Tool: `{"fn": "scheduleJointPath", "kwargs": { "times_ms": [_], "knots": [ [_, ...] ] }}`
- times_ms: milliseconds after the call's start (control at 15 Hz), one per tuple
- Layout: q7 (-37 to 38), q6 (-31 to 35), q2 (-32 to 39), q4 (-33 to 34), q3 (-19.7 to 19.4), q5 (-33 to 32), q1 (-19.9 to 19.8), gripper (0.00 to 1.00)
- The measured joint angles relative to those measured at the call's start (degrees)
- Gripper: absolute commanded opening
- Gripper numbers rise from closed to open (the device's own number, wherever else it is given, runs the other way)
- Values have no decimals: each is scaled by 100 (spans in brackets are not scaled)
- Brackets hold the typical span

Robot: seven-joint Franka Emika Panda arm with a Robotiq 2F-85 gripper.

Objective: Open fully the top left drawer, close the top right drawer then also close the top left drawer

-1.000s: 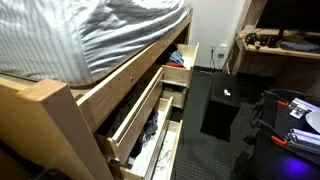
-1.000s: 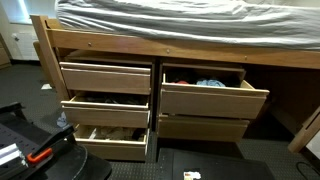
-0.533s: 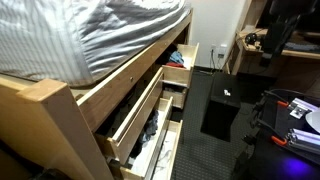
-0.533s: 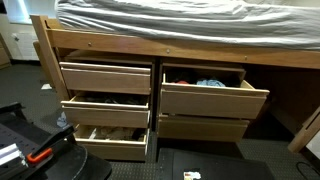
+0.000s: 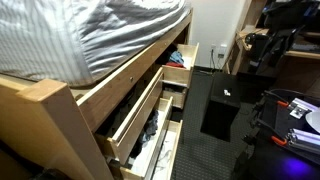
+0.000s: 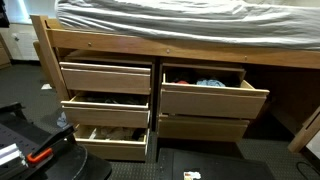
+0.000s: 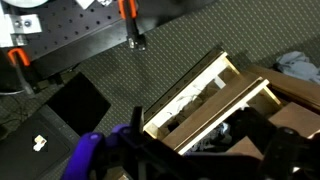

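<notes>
So the arm (image 5: 272,35) is raised high and well back from the bed (image 6: 150,20), a dark blurry shape up by the worktop (image 5: 300,48) at the far end of the room. Only a bit of it shows at the top left edge of the exterior view that faces the drawers head-on.

The wrist view looks steeply down from up high, with the tool (image 7: 200,160) as a dark smeared mass along the bottom edge and something purple (image 7: 95,155) blurred beside it. Honestly can't tell whether the tool is clenched or released, it's too blurry. Nothing shows between the fingers as far as I can make out.

Both task drawers are well apart from the tool, with nothing touching them. The top left drawer (image 6: 105,78) sticks out a little from the frame, less than the two drawers under it. The top right drawer (image 6: 213,98) is pulled out, with blue and reddish stuff showing inside in both exterior views. In the wrist view, pale-wood drawers lie below and ahead of the tool, open tops facing the camera.

A black box (image 5: 222,105) sits on the floor mat between the tool and the bed. Orange clamps (image 7: 128,12) show at the far edge of the wrist view.
</notes>
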Motion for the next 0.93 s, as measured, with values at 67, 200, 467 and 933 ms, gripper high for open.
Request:
{"fn": "scheduleJointPath", "kwargs": {
  "times_ms": [67,200,467,933],
  "knots": [
    [210,356,196,-6,20,173,0,100],
    [655,1101,731,-5,94,514,18,100],
    [1407,2657,1786,-1,136,1230,234,100],
    [1951,3356,2324,51,118,1464,451,100]
  ]
}}
